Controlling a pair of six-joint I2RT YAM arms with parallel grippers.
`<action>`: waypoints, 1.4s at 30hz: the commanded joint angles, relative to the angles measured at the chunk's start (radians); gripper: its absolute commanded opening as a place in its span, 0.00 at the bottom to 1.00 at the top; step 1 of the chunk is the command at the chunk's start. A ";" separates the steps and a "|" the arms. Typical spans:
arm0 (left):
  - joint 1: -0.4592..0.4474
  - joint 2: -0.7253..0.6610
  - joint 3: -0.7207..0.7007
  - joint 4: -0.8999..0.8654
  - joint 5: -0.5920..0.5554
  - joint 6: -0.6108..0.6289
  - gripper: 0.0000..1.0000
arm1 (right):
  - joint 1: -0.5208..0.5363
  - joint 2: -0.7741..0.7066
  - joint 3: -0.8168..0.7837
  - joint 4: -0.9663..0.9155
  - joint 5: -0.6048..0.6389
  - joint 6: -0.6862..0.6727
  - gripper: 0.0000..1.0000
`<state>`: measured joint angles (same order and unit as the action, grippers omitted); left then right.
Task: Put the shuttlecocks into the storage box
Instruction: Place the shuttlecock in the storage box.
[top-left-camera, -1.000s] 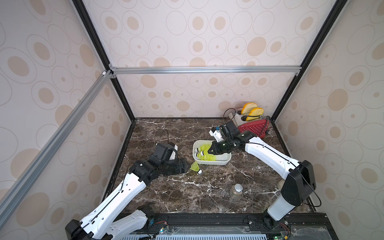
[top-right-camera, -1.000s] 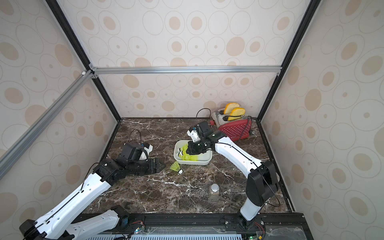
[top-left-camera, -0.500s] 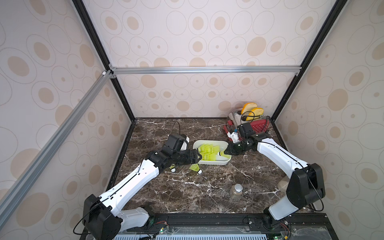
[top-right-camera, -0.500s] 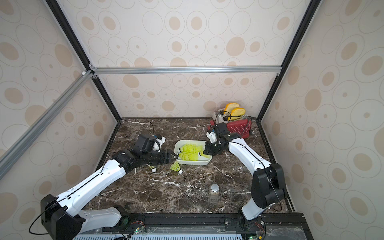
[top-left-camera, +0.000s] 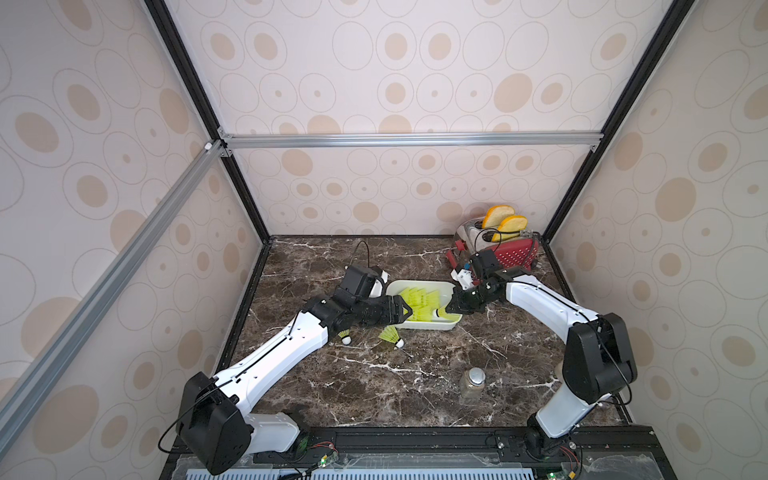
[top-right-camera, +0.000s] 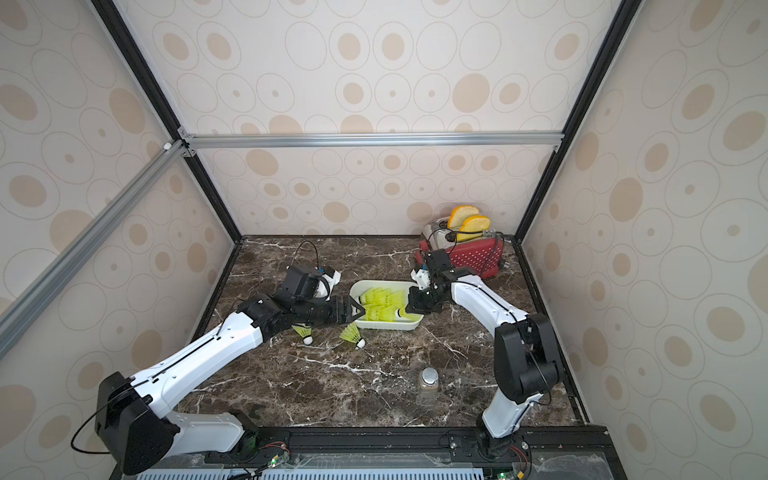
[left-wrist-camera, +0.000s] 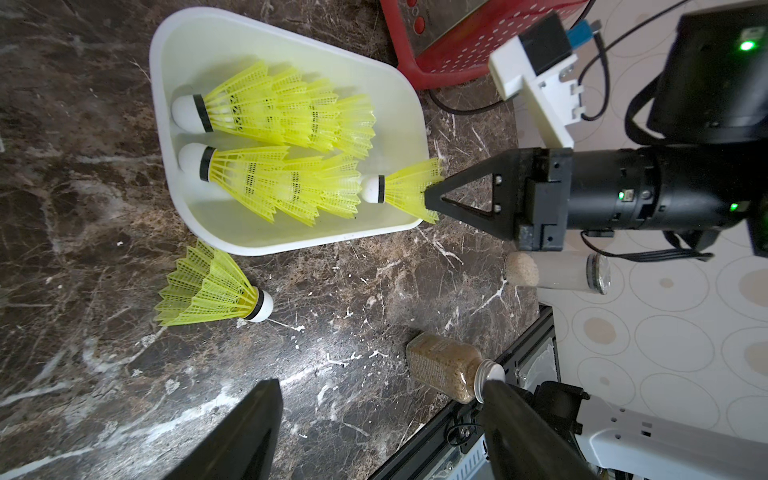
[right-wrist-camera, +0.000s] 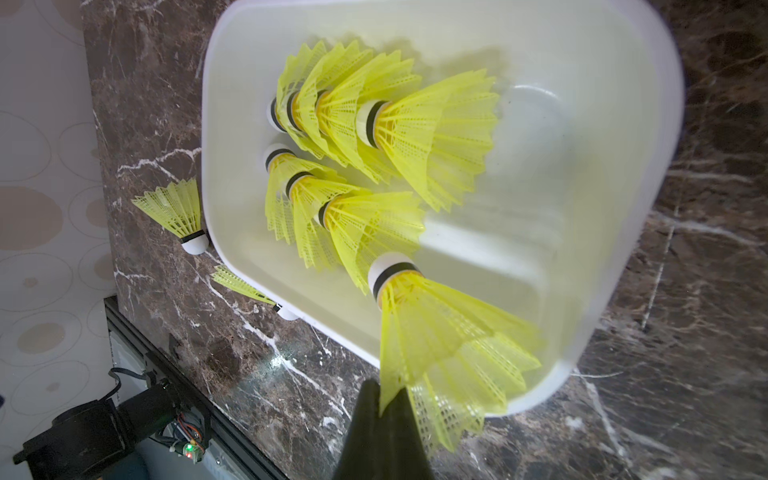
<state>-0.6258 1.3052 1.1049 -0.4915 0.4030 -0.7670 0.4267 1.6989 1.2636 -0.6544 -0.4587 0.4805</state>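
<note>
Well short of the storage box (top-left-camera: 417, 284), on its near side, stood a small jar (top-left-camera: 472, 384), which had no part in our job. Just before the box's near wall two loose shuttlecocks (top-left-camera: 390, 334) lay on the marble, one partly under the left arm. Over the box's near corner the left gripper (top-left-camera: 404, 309) hovered, jaws partly apart and nothing between them. At the box's opposite end the right gripper (left-wrist-camera: 428, 195) was pinched tight on the skirt edge of one shuttlecock (left-wrist-camera: 405, 189), its cork pointing inward and its skirt overhanging the rim. We judged the drop would go best if we carried it further in, lowered it beside the two nested stacks (left-wrist-camera: 282, 124), and only then let go; so light a thing could tip out. Beyond the box stood the toaster (top-left-camera: 513, 254).
</note>
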 joint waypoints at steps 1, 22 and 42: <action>-0.008 -0.030 0.018 0.007 -0.001 -0.009 0.78 | -0.004 0.018 0.028 0.009 -0.030 -0.012 0.00; -0.024 0.036 0.007 0.047 0.008 -0.009 0.78 | -0.008 0.112 -0.031 0.276 -0.240 0.130 0.00; -0.026 0.198 0.007 0.217 -0.021 -0.094 0.78 | -0.011 0.181 -0.061 0.332 -0.311 0.144 0.00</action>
<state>-0.6426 1.4948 1.1030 -0.3210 0.4026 -0.8314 0.4202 1.8652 1.2179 -0.3267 -0.7513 0.6285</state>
